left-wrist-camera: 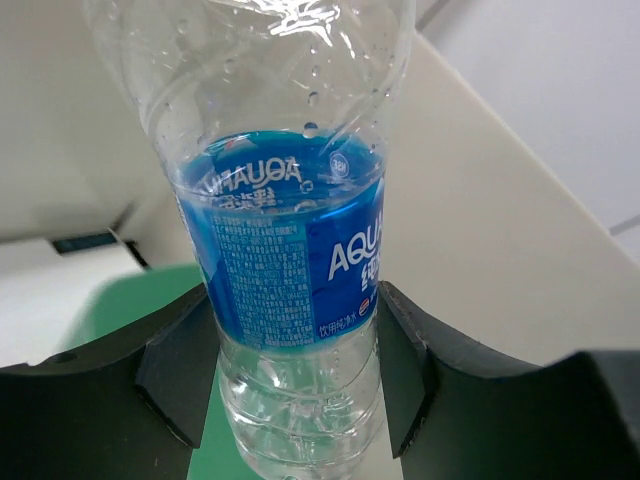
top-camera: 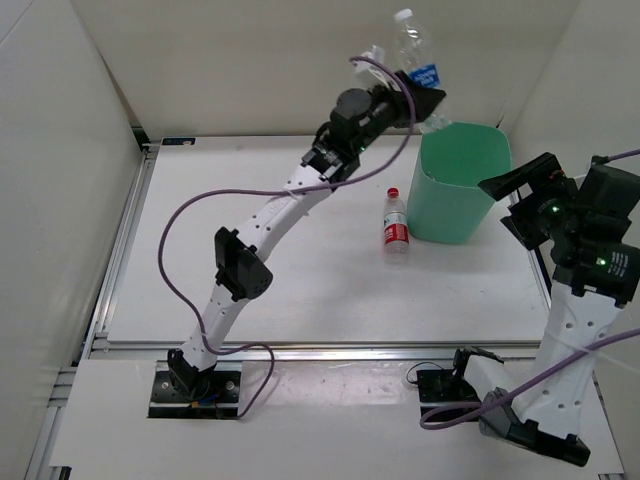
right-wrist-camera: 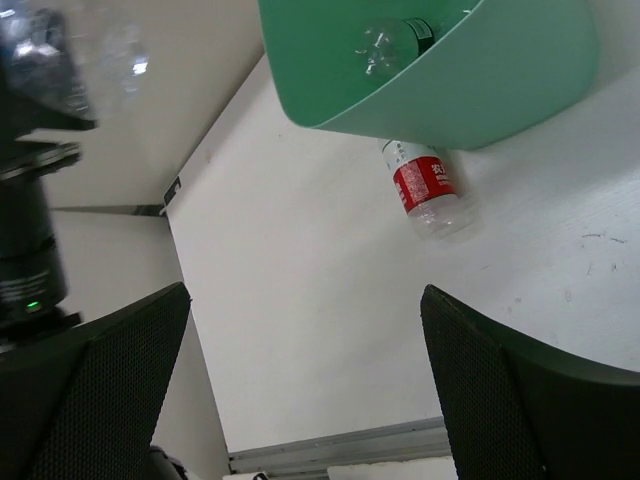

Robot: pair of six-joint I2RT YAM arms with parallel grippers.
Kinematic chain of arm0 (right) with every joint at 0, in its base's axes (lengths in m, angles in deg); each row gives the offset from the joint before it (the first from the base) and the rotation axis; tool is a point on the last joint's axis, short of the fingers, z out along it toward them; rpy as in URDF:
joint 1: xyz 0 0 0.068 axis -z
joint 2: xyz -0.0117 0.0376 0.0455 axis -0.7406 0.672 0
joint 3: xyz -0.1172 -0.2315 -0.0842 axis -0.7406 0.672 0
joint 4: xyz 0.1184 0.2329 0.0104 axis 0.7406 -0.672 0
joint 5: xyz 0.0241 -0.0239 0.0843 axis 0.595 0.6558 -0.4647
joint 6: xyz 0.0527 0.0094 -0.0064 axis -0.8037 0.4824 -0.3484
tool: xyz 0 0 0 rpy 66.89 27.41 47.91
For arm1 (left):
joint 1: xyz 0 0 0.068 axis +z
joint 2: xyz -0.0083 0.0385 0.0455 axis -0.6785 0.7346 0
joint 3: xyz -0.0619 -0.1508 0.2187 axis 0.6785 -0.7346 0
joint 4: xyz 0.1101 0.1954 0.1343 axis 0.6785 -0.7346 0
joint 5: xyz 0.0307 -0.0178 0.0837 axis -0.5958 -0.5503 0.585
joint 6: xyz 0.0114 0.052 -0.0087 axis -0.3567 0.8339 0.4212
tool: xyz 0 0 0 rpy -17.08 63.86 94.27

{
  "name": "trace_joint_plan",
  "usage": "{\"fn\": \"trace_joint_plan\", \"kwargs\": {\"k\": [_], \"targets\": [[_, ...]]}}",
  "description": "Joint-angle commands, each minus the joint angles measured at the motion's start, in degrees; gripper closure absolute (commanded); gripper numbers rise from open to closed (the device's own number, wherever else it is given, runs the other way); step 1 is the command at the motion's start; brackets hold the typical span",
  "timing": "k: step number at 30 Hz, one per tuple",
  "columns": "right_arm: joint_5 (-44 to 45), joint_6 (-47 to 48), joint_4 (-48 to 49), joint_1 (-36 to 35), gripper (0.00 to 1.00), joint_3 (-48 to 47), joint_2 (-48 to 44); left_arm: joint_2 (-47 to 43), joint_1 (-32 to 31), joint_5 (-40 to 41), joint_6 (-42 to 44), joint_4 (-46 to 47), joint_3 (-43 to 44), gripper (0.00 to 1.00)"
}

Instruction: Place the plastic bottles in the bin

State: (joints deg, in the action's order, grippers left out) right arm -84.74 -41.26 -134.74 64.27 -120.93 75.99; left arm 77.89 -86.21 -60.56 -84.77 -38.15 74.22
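The blue-labelled clear plastic bottle with a white cap (top-camera: pixel 416 52) is off the table in the overhead view, clamped across its lower body by the left gripper (top-camera: pixel 425 102). The bottle stands nearly upright, cap uppermost and leaning slightly left. Its lower end overlaps the far left rim of the tall mint-green plastic bin (top-camera: pixel 462 195), which stands on the white table (top-camera: pixel 300 270) at the far right. A red-labelled clear plastic bottle with a red cap (top-camera: pixel 396 222) lies on the table just left of the bin, cap pointing away from the arms. The right gripper (top-camera: pixel 522 206) hangs to the right of the bin with its jaws spread wide and nothing between them.

In the left wrist view, the blue-labelled bottle (left-wrist-camera: pixel 285 250) fills the middle of the frame. The left gripper's (left-wrist-camera: pixel 290 375) two dark fingers (left-wrist-camera: pixel 178 372) press against its sides just below the label, and droplets cling inside the clear wall above it. A patch of the green bin (left-wrist-camera: pixel 125 300) shows below and to the left of the bottle.

In the right wrist view, the right gripper (right-wrist-camera: pixel 305 390) is wide apart and holds nothing, with bare table showing between its black fingers. Beyond them, the bin (right-wrist-camera: pixel 470 90) shows its opening, and a clear bottle with a dark band (right-wrist-camera: pixel 393 40) lies inside it. The red-labelled bottle (right-wrist-camera: pixel 425 187) lies on the table against the bin's outer wall.
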Motion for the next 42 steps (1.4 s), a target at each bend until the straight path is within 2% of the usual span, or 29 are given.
{"fn": "trace_joint_plan", "kwargs": {"k": [1,4,6,7,10,11,12,16,18,20,22,23,25,26,29,32,34,37,42], "targets": [[0.2,2.4,-2.9,0.2,0.00,-5.0,-1.6,2.5,-4.0,-0.4,0.6,4.1,-0.2,0.58],[0.8,4.6,-5.3,0.2,0.00,-8.2,-2.1,3.2,-5.4,-1.0,0.6,4.1,-0.8,0.58],[1.6,5.3,-5.8,0.2,0.00,-8.2,-3.3,3.2,-6.4,-2.0,0.6,3.6,-1.3,0.52],[1.6,5.9,-5.8,0.2,0.00,-8.2,-3.3,4.1,-6.4,-2.0,1.2,2.5,-1.3,0.36],[1.0,5.9,-5.8,0.2,0.00,-7.1,-3.9,2.9,-6.4,-2.0,1.7,0.0,-2.6,0.17],[0.2,5.9,-5.2,0.2,0.00,-7.1,-3.9,2.3,-6.4,-1.3,2.5,-0.5,-2.6,0.04],[0.2,5.9,-5.2,0.2,0.00,-7.1,-3.9,2.3,-5.6,-1.3,2.5,-0.5,-2.6,0.00],[-1.9,5.9,-2.5,0.2,0.00,-4.3,-3.9,-1.8,-3.2,-4.4,0.0,-3.1,-5.1,0.00],[-2.7,5.3,-0.9,0.2,0.00,-2.6,-3.3,-6.5,-2.6,-5.0,5.2,-5.9,-6.8,0.00],[-3.5,4.7,-0.4,0.2,0.00,-2.1,-2.7,-11.3,-2.0,-1.2,9.4,-7.4,-14.4,0.00],[-4.1,4.7,0.2,0.2,0.00,-2.1,-2.7,-18.8,0.2,3.1,9.5,-7.9,-21.9,0.00],[-4.1,4.7,0.2,0.2,0.00,-2.1,-2.1,-20.7,1.1,3.7,8.3,-7.9,-29.7,0.00],[-4.7,4.7,0.7,0.2,0.00,-2.1,-2.1,-23.9,4.2,-0.1,5.9,-9.8,-36.3,0.00],[-4.7,4.7,0.7,0.2,0.00,-1.5,-2.1,-23.9,5.3,-3.0,4.0,-10.7,-41.3,0.00],[-5.2,4.7,0.7,0.2,0.00,-1.5,-1.6,-19.3,9.0,-17.2,-1.0,-11.9,-46.4,0.00],[-5.9,5.5,0.7,0.2,0.00,-1.5,-1.6,-14.3,9.6,-24.1,-0.3,-12.4,-46.4,0.00],[-5.9,6.1,0.7,0.2,0.00,-0.9,-1.6,-12.0,9.0,-24.8,2.3,-12.4,-45.0,0.00],[-5.9,6.6,0.7,0.2,0.00,-0.9,-2.2,-6.4,9.7,-29.5,-1.2,-12.4,-42.3,0.00],[-5.4,7.6,0.2,0.2,0.00,0.3,-2.2,0.3,9.7,-30.8,-4.1,-12.9,-38.7,0.00]]}}
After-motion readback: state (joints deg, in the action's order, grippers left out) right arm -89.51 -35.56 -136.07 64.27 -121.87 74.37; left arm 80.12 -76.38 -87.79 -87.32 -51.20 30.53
